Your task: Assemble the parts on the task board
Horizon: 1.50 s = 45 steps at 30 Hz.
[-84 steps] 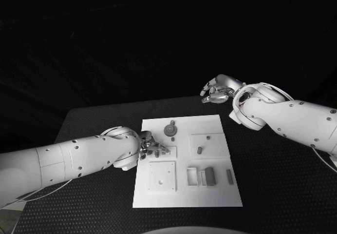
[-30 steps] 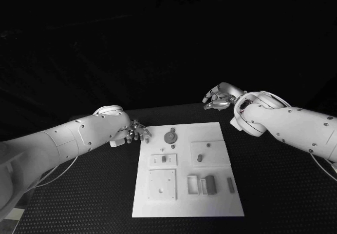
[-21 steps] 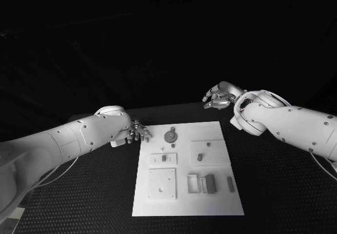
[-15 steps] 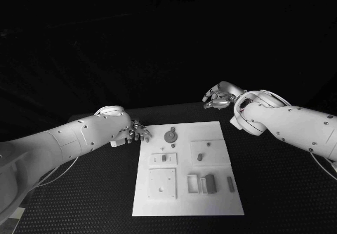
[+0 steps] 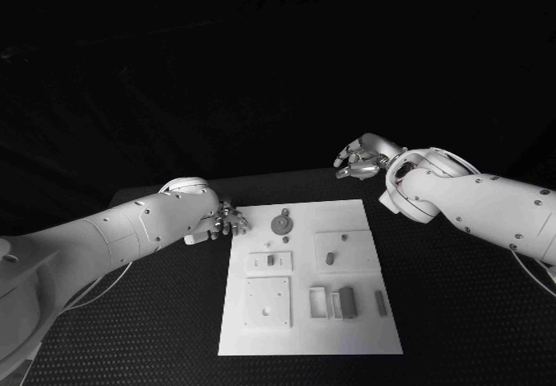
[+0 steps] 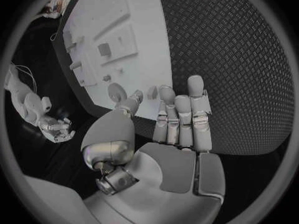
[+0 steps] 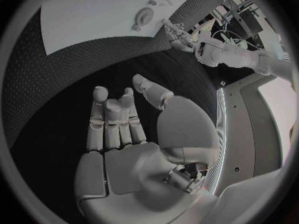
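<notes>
- The flat white rectangular task board (image 5: 311, 277) lies in the middle of the black textured desk (image 5: 464, 305), its long side running away from the robot.
- The small grey parts sit on it: a round disc-shaped grey part (image 5: 282, 221) near the far edge, a short grey peg (image 5: 329, 259) in a square recess, and a slim grey bar (image 5: 379, 302) nearer the robot.
- The left hand (image 5: 226, 223) hangs just beside the board's far left corner, released, fingers partly curled, holding nothing; probably parked near the disc for a next reach.
- The right hand (image 5: 361, 158) is raised beyond the board's far right corner, well apart from the parts, fingers loose and empty, likely waiting clear of the work.
</notes>
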Motion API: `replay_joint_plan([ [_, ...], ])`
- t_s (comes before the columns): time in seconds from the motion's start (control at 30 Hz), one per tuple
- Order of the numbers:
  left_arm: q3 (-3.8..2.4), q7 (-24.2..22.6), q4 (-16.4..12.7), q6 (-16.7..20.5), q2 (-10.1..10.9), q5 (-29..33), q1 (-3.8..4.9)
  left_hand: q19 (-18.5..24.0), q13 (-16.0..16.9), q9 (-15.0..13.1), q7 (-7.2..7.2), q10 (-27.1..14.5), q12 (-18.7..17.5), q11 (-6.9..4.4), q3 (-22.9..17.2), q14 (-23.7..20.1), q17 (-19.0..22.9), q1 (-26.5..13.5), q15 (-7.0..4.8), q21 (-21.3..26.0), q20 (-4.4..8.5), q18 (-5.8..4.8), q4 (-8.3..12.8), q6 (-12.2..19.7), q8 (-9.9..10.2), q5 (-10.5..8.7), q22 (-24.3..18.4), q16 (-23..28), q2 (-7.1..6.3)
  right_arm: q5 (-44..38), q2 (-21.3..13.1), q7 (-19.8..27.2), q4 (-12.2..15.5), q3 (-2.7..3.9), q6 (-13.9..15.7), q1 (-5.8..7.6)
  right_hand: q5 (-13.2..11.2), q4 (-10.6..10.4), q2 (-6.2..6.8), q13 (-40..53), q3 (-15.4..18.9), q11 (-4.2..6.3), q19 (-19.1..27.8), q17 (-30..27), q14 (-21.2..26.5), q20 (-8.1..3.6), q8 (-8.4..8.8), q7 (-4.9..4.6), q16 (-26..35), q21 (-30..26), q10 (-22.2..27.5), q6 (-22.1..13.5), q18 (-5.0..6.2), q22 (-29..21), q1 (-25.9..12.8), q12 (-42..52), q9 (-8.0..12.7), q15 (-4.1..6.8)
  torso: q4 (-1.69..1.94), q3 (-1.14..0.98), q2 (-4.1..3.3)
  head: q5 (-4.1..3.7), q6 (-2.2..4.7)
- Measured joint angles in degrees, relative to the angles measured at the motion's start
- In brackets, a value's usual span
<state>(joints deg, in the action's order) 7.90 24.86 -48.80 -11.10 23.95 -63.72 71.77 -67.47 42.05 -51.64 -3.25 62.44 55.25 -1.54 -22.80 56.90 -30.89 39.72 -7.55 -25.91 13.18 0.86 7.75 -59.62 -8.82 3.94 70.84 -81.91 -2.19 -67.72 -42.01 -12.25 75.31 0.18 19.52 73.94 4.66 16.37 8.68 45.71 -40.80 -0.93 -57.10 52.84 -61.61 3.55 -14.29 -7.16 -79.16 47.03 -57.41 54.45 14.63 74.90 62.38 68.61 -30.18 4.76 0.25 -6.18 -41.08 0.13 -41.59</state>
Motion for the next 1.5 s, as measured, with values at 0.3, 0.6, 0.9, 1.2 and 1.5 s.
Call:
replay_joint_plan([
  [0.3, 0.0, -0.2, 0.8, -0.4, -0.5, -0.1, -0.01, 0.0, 0.0, 0.1, -0.18, 0.0, 0.0, -0.01, 0.0, -0.1, -0.1, 0.3, 0.08, 0.0, 0.0, -0.01, 0.0, 0.2, 0.0, 0.0, 0.0, 0.0, 0.33, 0.0, 0.1, 0.0, 0.0, 0.0, 0.0, 0.0, 0.0, 0.0, 0.0, 0.0, 0.0, 0.0, 0.0, 0.0, -0.1, 0.0, 0.0, -0.11, 0.0, 0.0, 0.0, 0.2, 0.0, 0.0, 0.0, 0.0, 0.0, -0.06, 0.01, 0.01, -0.01, -0.06, -0.11],
  [0.6, -0.01, -0.6, 1.0, -0.4, -0.7, -0.1, -0.24, 0.0, 0.0, 0.2, -0.2, 0.0, 0.0, -0.01, 0.0, -0.1, -0.2, 0.7, 0.1, 0.0, 0.0, -0.02, 0.0, 0.4, 0.0, 0.0, 0.0, 0.0, 1.13, 0.0, 0.1, 0.0, 0.1, 0.0, 0.0, 0.0, 0.0, 0.0, 0.0, 0.0, 0.0, 0.0, 0.0, 0.0, 0.1, 0.0, 0.0, -0.09, 0.0, 0.0, 0.0, 0.2, 0.0, 0.0, 0.0, 0.0, 0.0, 0.11, 0.01, 0.01, 0.02, -0.07, -0.2],
  [0.9, -0.01, -0.8, 1.2, -0.3, -0.7, 0.0, -0.25, -0.1, 0.0, 0.5, -0.21, -0.1, 0.0, -0.1, -0.1, -0.2, -0.4, 1.6, 0.19, 0.2, -0.12, -0.03, 0.8, 0.4, 0.0, 0.23, 0.2, 0.0, 3.18, 0.0, 0.1, 0.0, 0.1, 0.0, 0.0, 0.0, 0.0, 0.0, 0.0, 0.0, 0.0, 0.0, 0.0, -0.1, 0.1, 0.0, 0.0, -0.02, 0.0, 0.0, 0.0, 0.2, 0.0, 0.0, 0.0, 0.0, 0.0, 0.11, 0.01, -0.01, 0.04, -0.12, -0.24],
  [1.2, -0.01, -1.0, 1.2, -0.3, -0.9, 0.2, -0.25, -0.2, 0.0, 0.8, -0.29, -0.1, 0.0, -0.11, 0.1, -0.2, -0.7, 3.1, 0.21, 0.2, -0.21, -0.03, 2.9, 0.5, -0.2, 0.23, 0.7, 0.0, 5.68, 0.0, 0.1, 0.0, 0.1, 0.0, 0.0, 0.0, 0.0, 0.0, 0.0, 0.0, 0.0, 0.0, 0.0, -0.1, 0.1, 0.0, 0.0, 0.0, 0.0, 0.0, 0.0, 0.2, 0.0, 0.0, 0.0, 0.0, 0.0, 0.1, 0.01, -0.01, 0.04, -0.14, -0.28],
  [1.5, -0.02, -1.1, 1.8, 0.2, -1.2, 0.7, -0.25, -0.2, 0.0, 1.1, -0.38, -0.1, 0.0, -0.11, -0.1, -0.3, -0.8, 3.9, 0.3, 0.2, -0.21, -0.03, 3.9, 0.6, -0.2, 0.45, 0.9, 0.0, 6.5, 0.0, 0.2, 0.0, 0.1, 0.0, 0.0, 0.0, 0.0, 0.0, 0.0, 0.0, 0.0, 0.0, 0.0, -0.1, 0.0, 0.0, 0.0, -0.01, -0.2, 0.0, 0.0, 0.0, 0.0, 0.0, 0.0, 0.0, 0.0, 0.02, 0.01, -0.01, 0.04, -0.4, -0.3],
])
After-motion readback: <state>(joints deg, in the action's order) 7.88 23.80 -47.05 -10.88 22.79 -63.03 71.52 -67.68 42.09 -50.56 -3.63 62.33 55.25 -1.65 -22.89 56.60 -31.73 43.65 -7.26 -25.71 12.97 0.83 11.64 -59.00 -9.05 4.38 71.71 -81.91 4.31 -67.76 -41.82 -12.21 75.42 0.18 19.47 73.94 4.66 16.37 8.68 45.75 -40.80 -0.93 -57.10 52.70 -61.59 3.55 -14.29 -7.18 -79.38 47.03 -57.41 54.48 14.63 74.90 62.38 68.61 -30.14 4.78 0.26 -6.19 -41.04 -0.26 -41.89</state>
